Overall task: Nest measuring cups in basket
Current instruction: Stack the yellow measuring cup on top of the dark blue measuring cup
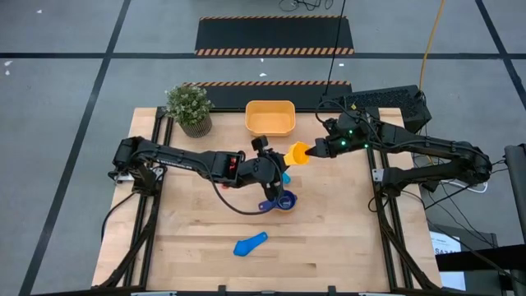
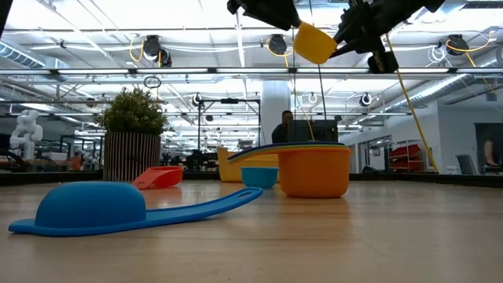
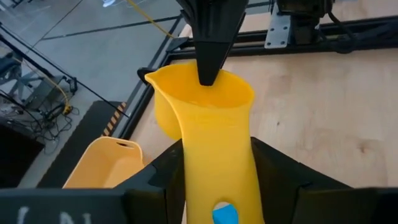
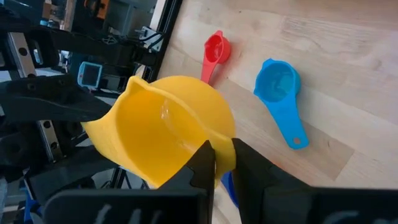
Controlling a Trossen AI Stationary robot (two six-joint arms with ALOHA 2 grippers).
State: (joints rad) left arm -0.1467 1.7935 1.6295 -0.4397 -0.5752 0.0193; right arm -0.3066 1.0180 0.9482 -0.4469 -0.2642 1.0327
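Observation:
A yellow measuring cup (image 1: 297, 154) hangs high above the table between both arms, just in front of the orange-yellow basket (image 1: 269, 117). My left gripper (image 1: 279, 156) is shut on its handle from the left. My right gripper (image 1: 317, 150) is shut on its bowl from the right. A nested stack with a dark blue cup on top (image 1: 281, 200) stands on the table below. A light blue cup (image 1: 251, 243) lies mouth down near the front. A red cup (image 4: 214, 50) and a smaller light blue cup (image 4: 280, 87) lie under the arms. My left gripper pinches the yellow cup's flat handle (image 3: 217, 155) between its two fingers (image 3: 165, 177), which lie along the handle and come from the table's left, slanting down. The bowl points away from the fingers, lifted clear of the table. My right gripper pinches the bowl's wall at the rim (image 4: 225, 146), opposite the handle, with one finger (image 4: 204, 163) inside the bowl and one outside. It comes from the table's right, slanting down. The cup is tilted and clear of the table.
A small potted plant (image 1: 189, 107) stands at the far left, beside the basket. Metal frame rails run along both side edges of the table. Bare wood lies at the front left and front right.

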